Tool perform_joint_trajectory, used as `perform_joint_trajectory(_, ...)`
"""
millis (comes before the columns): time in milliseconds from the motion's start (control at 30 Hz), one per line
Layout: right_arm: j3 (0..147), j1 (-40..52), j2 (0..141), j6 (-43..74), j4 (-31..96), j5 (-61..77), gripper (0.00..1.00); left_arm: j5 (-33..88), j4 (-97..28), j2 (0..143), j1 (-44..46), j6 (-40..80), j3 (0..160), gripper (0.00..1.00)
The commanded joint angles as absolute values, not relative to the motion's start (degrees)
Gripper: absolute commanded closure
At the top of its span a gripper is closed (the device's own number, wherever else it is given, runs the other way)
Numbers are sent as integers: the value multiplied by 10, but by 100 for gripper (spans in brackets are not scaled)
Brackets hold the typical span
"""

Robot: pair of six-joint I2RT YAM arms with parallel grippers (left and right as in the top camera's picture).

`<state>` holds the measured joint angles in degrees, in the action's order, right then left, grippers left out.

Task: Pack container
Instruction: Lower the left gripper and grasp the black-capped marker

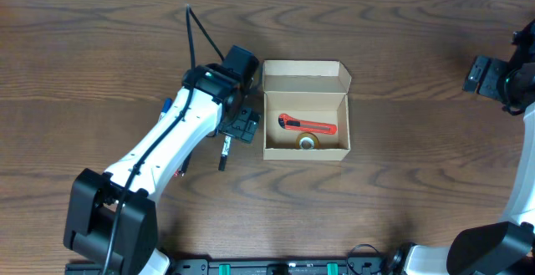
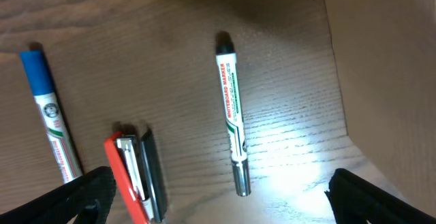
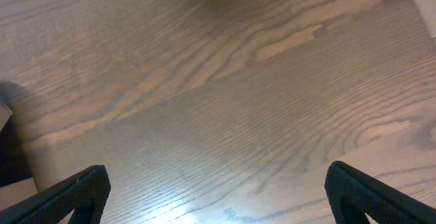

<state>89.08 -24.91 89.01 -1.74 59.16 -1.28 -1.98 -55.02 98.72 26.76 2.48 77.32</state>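
Your box (image 1: 306,110) sits open mid-worktop (image 1: 401,166), holding a red cutter (image 1: 306,124) and a tape roll (image 1: 308,142); the left end effector (image 2: 218,200) hangs released just beside it. The left wrist view shows what the arm mostly hides overhead: a black-capped marker (image 2: 231,115), a blue marker (image 2: 48,115) and a red-and-black tool (image 2: 136,180). The right end effector (image 3: 218,197), also released, is well apart from the box.

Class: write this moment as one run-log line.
left claw open over black-capped marker | right claw open, empty | container open: red cutter, tape roll inside

Table (image 1: 401,166): container (image 1: 303,74), 2 markers (image 2: 231,115), red-black tool (image 2: 136,176)
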Motion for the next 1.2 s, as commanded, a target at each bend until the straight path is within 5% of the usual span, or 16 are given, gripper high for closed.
perform_joint_trajectory(0,888,-252,893,-22,594,-8,1,3,-546,990,248,8,769,0)
perform_joint_trajectory(167,888,-252,893,-22,595,-8,1,15,-509,990,225,4,715,7)
perform_joint_trajectory(1167,888,-250,893,-24,598,13,1,41,-331,990,225,60,536,11)
